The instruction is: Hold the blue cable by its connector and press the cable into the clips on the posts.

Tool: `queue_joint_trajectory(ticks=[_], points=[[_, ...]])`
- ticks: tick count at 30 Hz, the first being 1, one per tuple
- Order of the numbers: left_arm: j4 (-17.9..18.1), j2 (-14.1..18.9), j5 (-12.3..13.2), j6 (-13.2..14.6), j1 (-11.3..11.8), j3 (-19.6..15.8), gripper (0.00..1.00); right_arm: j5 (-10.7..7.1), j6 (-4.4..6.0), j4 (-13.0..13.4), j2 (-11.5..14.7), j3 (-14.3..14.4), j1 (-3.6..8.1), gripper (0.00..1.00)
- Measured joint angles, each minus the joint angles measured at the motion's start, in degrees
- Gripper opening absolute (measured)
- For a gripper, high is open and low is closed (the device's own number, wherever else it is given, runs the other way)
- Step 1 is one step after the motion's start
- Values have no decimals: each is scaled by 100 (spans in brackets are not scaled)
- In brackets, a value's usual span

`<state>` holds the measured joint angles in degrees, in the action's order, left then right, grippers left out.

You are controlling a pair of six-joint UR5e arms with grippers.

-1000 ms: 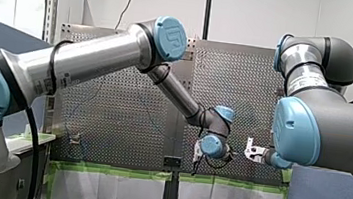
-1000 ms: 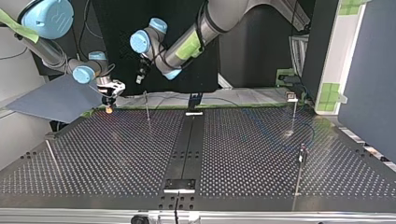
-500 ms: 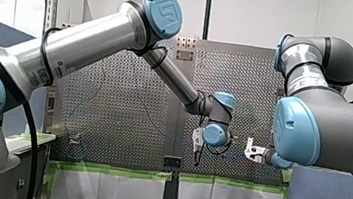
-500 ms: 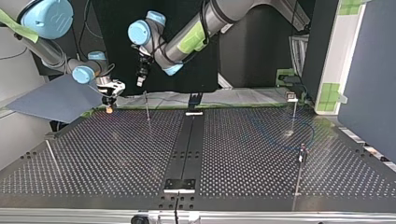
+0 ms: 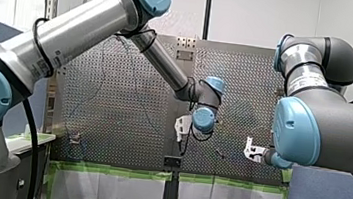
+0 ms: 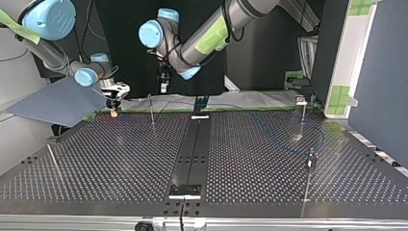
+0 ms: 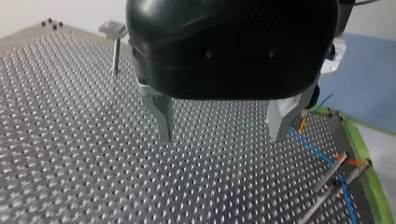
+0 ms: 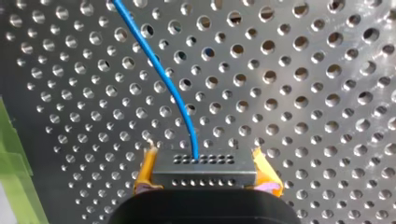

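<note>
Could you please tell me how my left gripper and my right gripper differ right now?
My left gripper is open and empty; my right gripper is shut on the connector of the blue cable. The left gripper's fingers are bare metal; the right gripper's pads are yellow. In the top view the left gripper hangs higher above the table than the right. Both have two fingers.

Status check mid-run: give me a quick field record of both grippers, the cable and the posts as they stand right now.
right gripper: shut on the connector, yellow pads at its sides
blue cable: runs from the connector out over the perforated table
left gripper: open, empty, above the table
post: upright, close to the right gripper; clip too small to read
</note>
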<state>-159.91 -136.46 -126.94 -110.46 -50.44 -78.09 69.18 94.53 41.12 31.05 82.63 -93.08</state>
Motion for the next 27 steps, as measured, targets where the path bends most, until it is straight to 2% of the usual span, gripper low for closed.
queue_joint_trajectory(ticks=[4,15,20,27], points=[[-138,237,-12,1,11,-236,100,0,-11,-6,1,-1,-13,0],[-214,894,481,-8,31,-894,100,-1,-47,-18,2,-12,-36,0],[-217,1173,513,-10,16,-1171,100,0,-59,-27,2,-19,-36,0],[-225,1558,525,-16,0,-1557,100,0,-158,-97,7,-21,-20,0]])
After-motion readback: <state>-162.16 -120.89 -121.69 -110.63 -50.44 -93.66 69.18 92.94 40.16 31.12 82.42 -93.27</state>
